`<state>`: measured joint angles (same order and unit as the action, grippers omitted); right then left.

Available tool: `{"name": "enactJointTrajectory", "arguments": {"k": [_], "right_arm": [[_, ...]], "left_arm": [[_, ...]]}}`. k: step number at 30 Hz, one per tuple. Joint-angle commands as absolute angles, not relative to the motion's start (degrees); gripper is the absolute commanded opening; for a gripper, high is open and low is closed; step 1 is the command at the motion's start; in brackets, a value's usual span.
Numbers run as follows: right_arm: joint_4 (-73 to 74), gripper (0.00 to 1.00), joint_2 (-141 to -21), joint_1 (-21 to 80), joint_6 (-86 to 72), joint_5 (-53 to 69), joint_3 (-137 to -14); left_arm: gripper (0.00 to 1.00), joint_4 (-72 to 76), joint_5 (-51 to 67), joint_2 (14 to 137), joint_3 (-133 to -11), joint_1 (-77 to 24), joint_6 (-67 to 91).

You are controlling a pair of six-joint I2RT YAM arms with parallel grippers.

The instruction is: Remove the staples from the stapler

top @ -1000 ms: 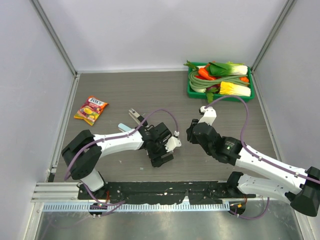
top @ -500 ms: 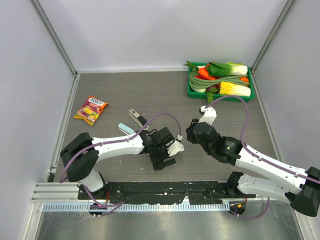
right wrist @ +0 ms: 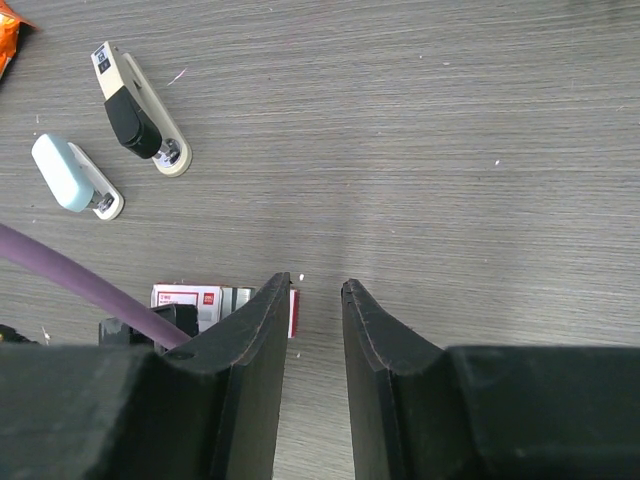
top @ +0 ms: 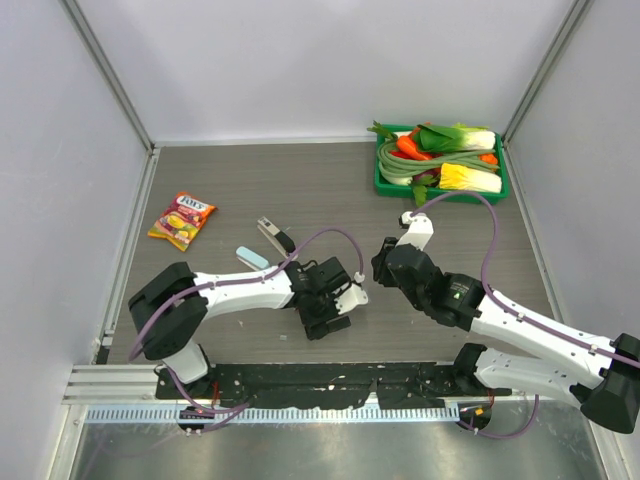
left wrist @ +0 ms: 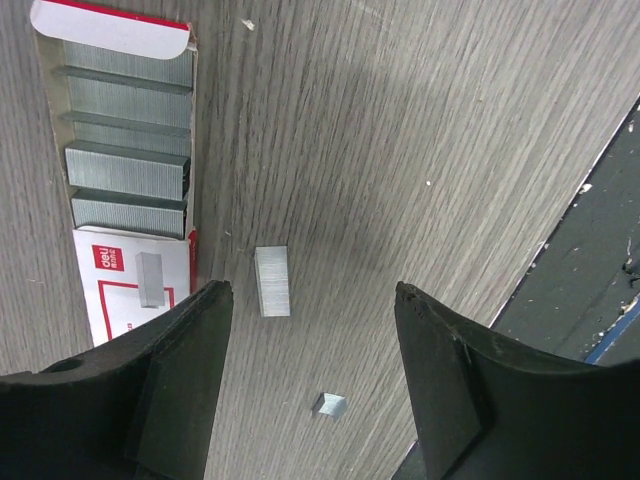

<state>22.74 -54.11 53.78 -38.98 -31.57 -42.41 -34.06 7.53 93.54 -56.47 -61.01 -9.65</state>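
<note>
Left hand (left wrist: 310,290) open, empty; staples (left wrist: 272,281) on table (left wrist: 400,150) within its gap. Right hand (right wrist: 316,285) parted, empty.

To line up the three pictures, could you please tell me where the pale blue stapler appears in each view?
Top external: the pale blue stapler lies left of centre, about mid-height.
Left wrist: it is not in this picture.
Right wrist: the pale blue stapler is near the left edge, in the upper half.
Shared landmark: the cream-and-black stapler, just up and to the right of it in both those views.

Stapler (top: 252,258) lying on table (top: 300,180), snack bag (top: 182,218) nearby
</note>
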Motion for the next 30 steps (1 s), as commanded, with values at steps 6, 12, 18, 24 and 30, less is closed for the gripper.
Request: {"name": "enactJointTrajectory", "arguments": {"k": [6,12,18,24,30], "right_arm": [[20.1,0.33,-53.0,53.6,-39.5,-31.8,-41.5],[19.9,0.33,-53.1,53.5,-39.6,-31.5,-41.3],[19.4,0.33,-53.3,53.5,-39.5,-31.2,-41.0],[19.1,0.33,-53.6,53.5,-39.6,-30.8,-41.0],[19.1,0.33,-53.7,53.5,-39.5,-30.9,-41.2]], "left_arm": [[0.66,-32.8,7.3,94.9,-57.7,-61.7,-9.6],[0.62,-32.5,7.3,96.1,-58.8,-61.8,-10.1],[0.58,-32.2,6.7,97.4,-59.7,-61.8,-10.5],[0.48,-32.1,5.8,97.9,-59.2,-61.8,-11.0],[0.44,-31.7,4.8,97.4,-58.2,-61.8,-11.3]]}}
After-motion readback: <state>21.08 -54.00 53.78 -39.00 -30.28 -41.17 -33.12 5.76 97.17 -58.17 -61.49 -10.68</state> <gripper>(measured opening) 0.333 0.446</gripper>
